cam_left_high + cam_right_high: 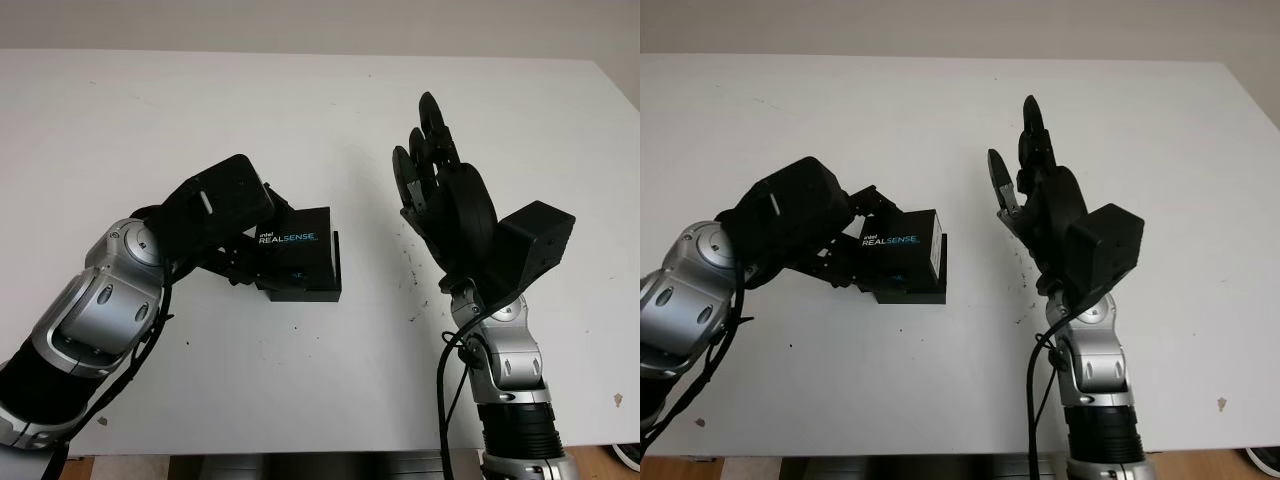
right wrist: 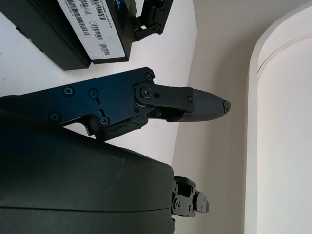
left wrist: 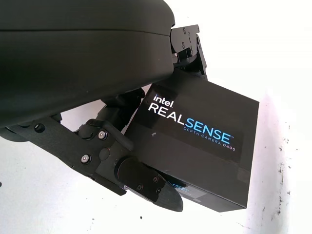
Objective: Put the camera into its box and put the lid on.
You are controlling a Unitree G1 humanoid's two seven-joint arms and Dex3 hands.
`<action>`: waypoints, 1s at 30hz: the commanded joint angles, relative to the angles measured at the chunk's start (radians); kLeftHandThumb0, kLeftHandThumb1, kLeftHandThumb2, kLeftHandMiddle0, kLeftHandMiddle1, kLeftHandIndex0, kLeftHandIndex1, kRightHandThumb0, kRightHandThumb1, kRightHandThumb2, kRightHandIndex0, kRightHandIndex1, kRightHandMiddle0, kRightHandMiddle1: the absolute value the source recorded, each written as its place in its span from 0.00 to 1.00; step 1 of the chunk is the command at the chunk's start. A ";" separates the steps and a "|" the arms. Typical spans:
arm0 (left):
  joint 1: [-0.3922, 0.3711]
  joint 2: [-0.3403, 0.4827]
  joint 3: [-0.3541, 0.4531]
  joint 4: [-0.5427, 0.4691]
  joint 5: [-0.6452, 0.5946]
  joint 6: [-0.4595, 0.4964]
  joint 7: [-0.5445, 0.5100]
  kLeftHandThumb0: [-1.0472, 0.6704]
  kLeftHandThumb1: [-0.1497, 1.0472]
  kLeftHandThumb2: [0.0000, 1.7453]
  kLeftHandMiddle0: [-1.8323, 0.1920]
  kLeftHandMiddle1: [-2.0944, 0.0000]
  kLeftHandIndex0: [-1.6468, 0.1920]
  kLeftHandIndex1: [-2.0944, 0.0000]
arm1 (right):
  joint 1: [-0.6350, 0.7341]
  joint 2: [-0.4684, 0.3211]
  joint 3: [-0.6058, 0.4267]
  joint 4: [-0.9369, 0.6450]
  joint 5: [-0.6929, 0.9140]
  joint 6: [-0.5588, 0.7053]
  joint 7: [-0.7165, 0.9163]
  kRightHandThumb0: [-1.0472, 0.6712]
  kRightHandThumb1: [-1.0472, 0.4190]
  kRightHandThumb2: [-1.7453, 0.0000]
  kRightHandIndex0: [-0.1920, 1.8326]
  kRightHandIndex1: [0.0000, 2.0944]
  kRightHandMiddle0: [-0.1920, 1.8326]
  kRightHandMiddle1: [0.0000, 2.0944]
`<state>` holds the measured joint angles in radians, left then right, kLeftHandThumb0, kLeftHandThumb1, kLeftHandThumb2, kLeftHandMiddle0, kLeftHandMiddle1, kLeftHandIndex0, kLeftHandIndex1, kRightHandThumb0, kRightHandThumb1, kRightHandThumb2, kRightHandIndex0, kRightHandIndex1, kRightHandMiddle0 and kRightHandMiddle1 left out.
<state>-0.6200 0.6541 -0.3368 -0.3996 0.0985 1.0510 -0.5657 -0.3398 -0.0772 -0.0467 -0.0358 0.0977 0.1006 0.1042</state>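
The left hand point(image 1: 235, 225), mid-frame, grips the lid point(image 1: 297, 245) and should square it over the box point(image 1: 305, 290) before pressing, while the right hand point(image 1: 440, 190) hovers open.

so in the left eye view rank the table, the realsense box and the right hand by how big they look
1. Table, by far the largest.
2. Right hand, open and raised above the table; it sits nearer the camera, so its lead over the box is clear.
3. RealSense box, partly covered by the left hand gripping it.
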 commanded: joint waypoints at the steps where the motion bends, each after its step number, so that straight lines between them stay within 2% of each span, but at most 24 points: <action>1: 0.001 0.004 -0.016 -0.017 -0.001 -0.007 -0.007 0.40 1.00 0.12 0.55 0.00 0.73 0.00 | 0.009 0.003 -0.002 -0.024 0.010 0.005 0.002 0.23 0.00 0.74 0.02 0.03 0.05 0.03; 7: 0.014 -0.006 -0.025 -0.019 0.007 -0.014 -0.001 0.39 1.00 0.12 0.56 0.00 0.72 0.00 | 0.007 0.003 -0.005 -0.020 0.012 0.018 -0.002 0.22 0.00 0.75 0.02 0.03 0.05 0.03; 13: 0.024 -0.017 -0.022 -0.024 -0.003 -0.011 -0.003 0.40 1.00 0.12 0.54 0.00 0.65 0.00 | 0.007 0.002 -0.002 -0.017 0.005 0.014 -0.005 0.23 0.00 0.75 0.03 0.03 0.05 0.03; 23: 0.014 -0.057 -0.019 -0.056 -0.023 0.061 0.009 0.38 1.00 0.14 0.58 0.00 0.68 0.00 | 0.009 0.006 0.001 -0.013 0.001 0.009 -0.009 0.23 0.00 0.75 0.03 0.03 0.05 0.03; 28: 0.016 -0.058 -0.032 -0.069 -0.018 0.054 0.017 0.36 1.00 0.14 0.55 0.00 0.66 0.00 | 0.009 0.006 0.002 -0.014 -0.003 0.013 -0.011 0.23 0.00 0.75 0.03 0.03 0.05 0.03; 30: 0.010 -0.061 -0.038 -0.073 -0.018 0.070 0.020 0.36 1.00 0.14 0.56 0.00 0.70 0.00 | 0.010 0.006 0.003 -0.013 -0.006 0.012 -0.011 0.23 0.00 0.75 0.03 0.03 0.05 0.03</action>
<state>-0.6140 0.6051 -0.3520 -0.4430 0.0927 1.1153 -0.5400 -0.3373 -0.0711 -0.0463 -0.0361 0.0941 0.1183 0.0947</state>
